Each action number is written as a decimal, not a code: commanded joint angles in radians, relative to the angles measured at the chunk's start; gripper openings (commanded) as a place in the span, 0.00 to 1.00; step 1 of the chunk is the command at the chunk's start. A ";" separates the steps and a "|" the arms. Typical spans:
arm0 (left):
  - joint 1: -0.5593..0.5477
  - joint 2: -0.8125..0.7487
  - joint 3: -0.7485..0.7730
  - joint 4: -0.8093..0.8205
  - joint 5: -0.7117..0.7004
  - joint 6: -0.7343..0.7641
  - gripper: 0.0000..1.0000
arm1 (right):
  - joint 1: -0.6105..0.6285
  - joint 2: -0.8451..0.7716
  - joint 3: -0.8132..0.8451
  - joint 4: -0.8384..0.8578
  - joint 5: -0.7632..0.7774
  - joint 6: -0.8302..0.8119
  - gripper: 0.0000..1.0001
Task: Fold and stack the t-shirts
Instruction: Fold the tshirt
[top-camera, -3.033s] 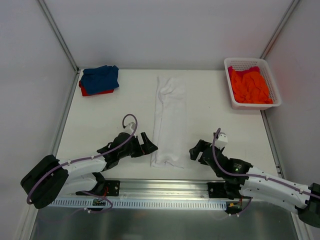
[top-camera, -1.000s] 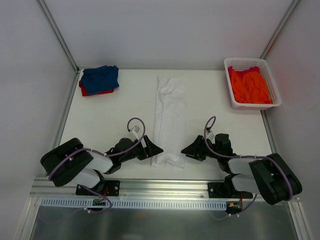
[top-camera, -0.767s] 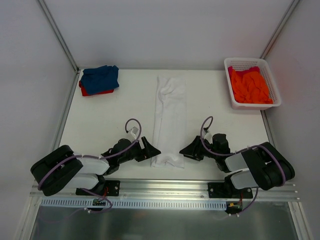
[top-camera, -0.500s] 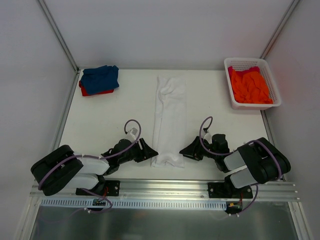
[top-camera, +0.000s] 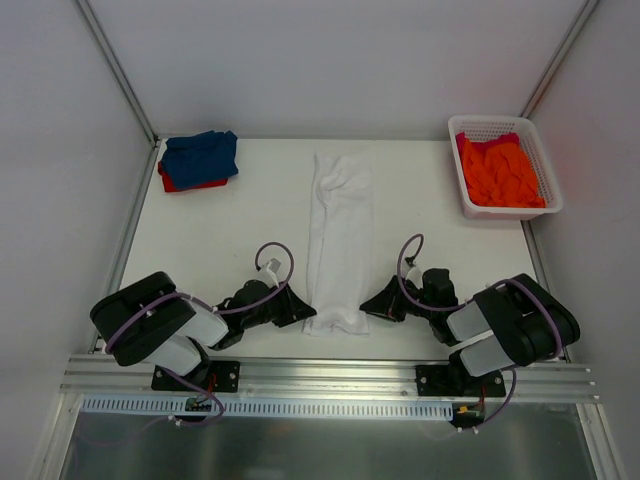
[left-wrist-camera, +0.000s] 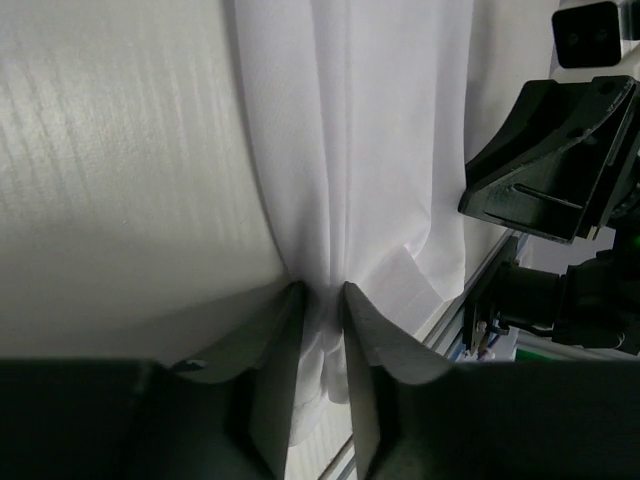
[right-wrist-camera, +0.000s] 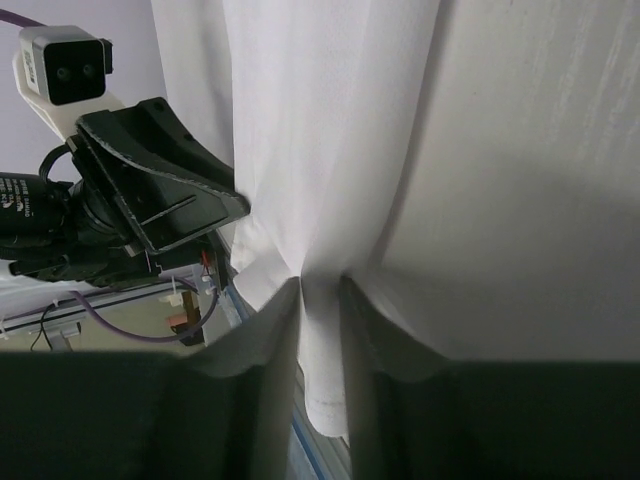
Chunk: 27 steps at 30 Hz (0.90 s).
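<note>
Change over the last second: left gripper (top-camera: 303, 314) and right gripper (top-camera: 370, 304) have moved in from just beside the near corners of the white t-shirt (top-camera: 340, 230) onto its edges. Their jaws, spread a second ago, now stand narrow. The shirt's near end looks slightly drawn in.

Top view, left to right:
- Blue t-shirt (top-camera: 200, 155) sits folded on the red t-shirt (top-camera: 188, 185), at 10 o'clock on the table (top-camera: 220, 235).
- Left gripper is low at 7 o'clock, its tip on the white shirt's left near edge.
- White shirt lies as a long narrow strip through the centre, 12 to 6.
- Right gripper is at 5 o'clock, its tip on the right near edge.
- Orange t-shirt (top-camera: 500, 172) is heaped in the basket (top-camera: 506, 123) at 2 o'clock.

The top view cannot settle the grip; the wrist views do.
- Left wrist: fingers (left-wrist-camera: 275, 380) are clamped on a gathered fold of white cloth, with creases fanning away. The right gripper shows across the strip at 2 o'clock.
- Right wrist: fingers (right-wrist-camera: 262, 380) pinch the opposite edge the same way. The left gripper shows at 9 o'clock.
</note>
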 joint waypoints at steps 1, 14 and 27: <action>-0.019 0.050 -0.048 -0.219 -0.013 0.037 0.19 | 0.007 0.018 0.002 0.058 0.003 0.001 0.19; -0.024 -0.008 -0.014 -0.294 -0.013 0.046 0.00 | 0.014 -0.016 0.002 0.049 0.004 0.015 0.00; -0.024 -0.370 0.145 -0.705 -0.123 0.130 0.00 | 0.024 -0.554 0.186 -0.721 0.142 -0.190 0.00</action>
